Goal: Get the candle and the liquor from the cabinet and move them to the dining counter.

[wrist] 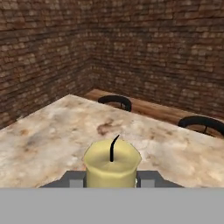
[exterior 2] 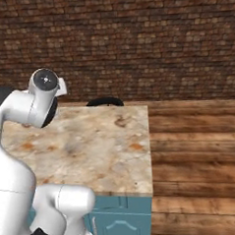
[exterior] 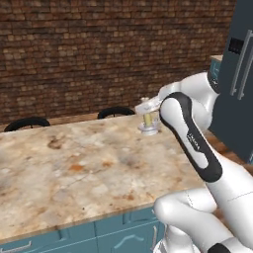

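The short yellow candle (exterior: 148, 122) stands in its pale saucer-like holder (exterior: 148, 130) at the far right part of the dining counter (exterior: 74, 163). From the side, my gripper (exterior: 148, 114) is shut on the candle. In the hand view the candle (wrist: 112, 165) with its black wick sits between my two fingertips (wrist: 76, 180), and the marbled counter (wrist: 52, 135) spreads beyond it. I cannot tell whether the holder rests on the stone or hangs just above it. The liquor is out of view.
Black stools (exterior: 27, 122) (exterior: 116, 112) stand along the counter's far side before a brick wall. A dark fridge (exterior: 242, 74) rises at the right. Wooden floor (exterior 2: 200, 149) lies past the counter's right edge (exterior 2: 149, 147). Teal base drawers (exterior: 74, 237) sit under the slab.
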Robot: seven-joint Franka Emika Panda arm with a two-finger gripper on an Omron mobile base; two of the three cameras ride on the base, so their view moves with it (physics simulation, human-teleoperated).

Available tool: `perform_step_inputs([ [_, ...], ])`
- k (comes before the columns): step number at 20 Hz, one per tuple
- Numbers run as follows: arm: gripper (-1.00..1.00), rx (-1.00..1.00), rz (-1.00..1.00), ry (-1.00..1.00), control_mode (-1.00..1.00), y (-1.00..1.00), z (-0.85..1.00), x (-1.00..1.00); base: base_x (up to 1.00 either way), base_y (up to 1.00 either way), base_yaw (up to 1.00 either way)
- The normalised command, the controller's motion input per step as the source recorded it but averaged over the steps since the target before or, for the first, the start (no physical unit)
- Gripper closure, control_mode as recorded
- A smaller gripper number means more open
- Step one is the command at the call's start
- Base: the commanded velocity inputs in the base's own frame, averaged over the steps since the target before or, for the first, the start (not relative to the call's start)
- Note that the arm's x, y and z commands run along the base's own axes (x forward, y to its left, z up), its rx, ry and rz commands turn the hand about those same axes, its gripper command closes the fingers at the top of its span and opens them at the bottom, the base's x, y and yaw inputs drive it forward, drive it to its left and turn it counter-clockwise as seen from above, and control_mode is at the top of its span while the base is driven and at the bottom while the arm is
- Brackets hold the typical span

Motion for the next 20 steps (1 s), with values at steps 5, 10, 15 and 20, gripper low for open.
perform_step_inputs([
  [5, 1.0, 0.0, 0.43, 0.02, -1.0, 0.1, -0.93, 0.95, 0.0, 0.0, 0.0],
  [10, 1.0, 0.01, 0.25, 0.01, -1.0, 0.02, -0.38, 0.71, 0.0, 0.0, 0.0],
  [15, 1.0, 0.0, 0.01, 0.0, -1.0, 0.15, -0.18, 0.73, 0.0, 0.0, 0.0],
  [20, 1.0, 0.0, 0.0, 0.03, -1.0, 0.12, -0.1, 0.99, 0.0, 0.0, 0.0],
])
